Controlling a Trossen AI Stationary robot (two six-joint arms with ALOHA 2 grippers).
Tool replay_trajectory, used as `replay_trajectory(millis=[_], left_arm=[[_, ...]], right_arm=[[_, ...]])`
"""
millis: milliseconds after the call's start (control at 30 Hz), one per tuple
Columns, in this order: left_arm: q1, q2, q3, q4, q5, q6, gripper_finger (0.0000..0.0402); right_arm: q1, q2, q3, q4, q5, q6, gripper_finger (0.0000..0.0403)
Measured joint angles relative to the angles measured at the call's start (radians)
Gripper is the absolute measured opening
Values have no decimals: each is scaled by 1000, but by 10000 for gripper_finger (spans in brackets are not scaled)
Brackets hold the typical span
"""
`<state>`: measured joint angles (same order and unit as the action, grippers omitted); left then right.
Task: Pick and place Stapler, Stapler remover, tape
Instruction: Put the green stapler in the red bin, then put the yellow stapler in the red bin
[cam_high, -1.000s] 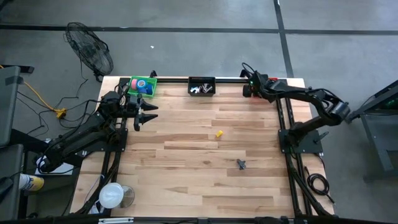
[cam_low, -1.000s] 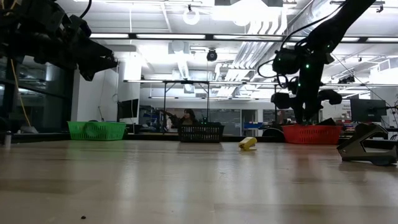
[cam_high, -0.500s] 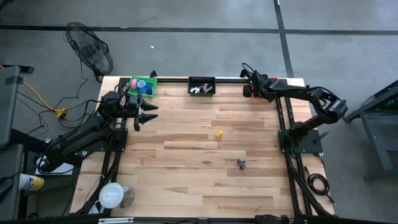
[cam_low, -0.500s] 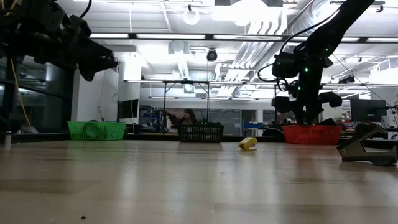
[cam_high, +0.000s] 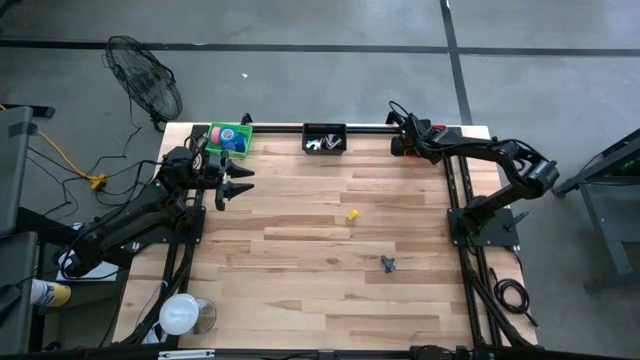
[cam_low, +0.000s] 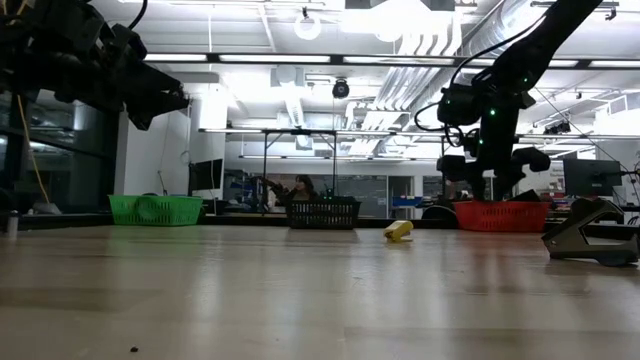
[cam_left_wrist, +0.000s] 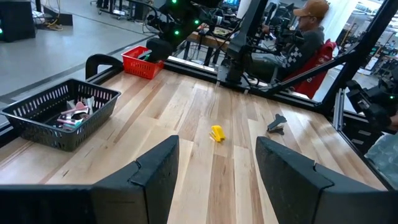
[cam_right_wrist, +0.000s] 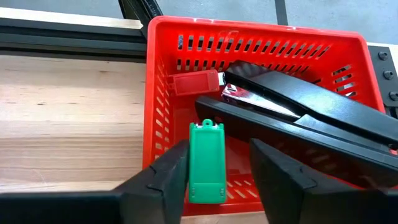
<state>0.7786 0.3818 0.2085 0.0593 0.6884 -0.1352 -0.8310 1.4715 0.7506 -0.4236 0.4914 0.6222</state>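
My right gripper (cam_right_wrist: 219, 150) is open above the red basket (cam_right_wrist: 163, 93) at the table's far right corner. A small green stapler (cam_right_wrist: 207, 160) lies in the basket below, between the fingers. Black staplers (cam_right_wrist: 298, 106) and a small red one (cam_right_wrist: 194, 81) lie beside it. A yellow stapler (cam_high: 352, 214) lies mid-table. A dark staple remover (cam_high: 388, 264) rests nearer the near edge. Tape rolls (cam_high: 230, 138) sit in the green basket (cam_high: 214, 131). My left gripper (cam_left_wrist: 214, 177) is open, above the table's far left.
A black basket (cam_high: 324, 128) holding staple removers stands at the middle of the far edge. A clear cup (cam_high: 182, 314) sits at the near left corner. A person (cam_left_wrist: 305, 31) sits beyond the table's right side. Bare wood lies around the yellow stapler.
My right arm's elbow has drawn slightly toward the far edge, while its gripper has stayed over the red basket.
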Motion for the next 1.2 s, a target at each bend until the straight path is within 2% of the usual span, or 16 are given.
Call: replay_trajectory(millis=[233,767,933,1200], left_arm=[[0,0,0,0,0,0,211],[0,0,0,0,0,0,211],[0,0,0,0,0,0,211],[0,0,0,-2,0,8,211]], right_arm=[[0,-1,0,0,-2,-3,206],[0,-1,0,28,70,30,222],[0,-1,0,51,42,48,221],[25,-6,1,91,-174,-102,219]])
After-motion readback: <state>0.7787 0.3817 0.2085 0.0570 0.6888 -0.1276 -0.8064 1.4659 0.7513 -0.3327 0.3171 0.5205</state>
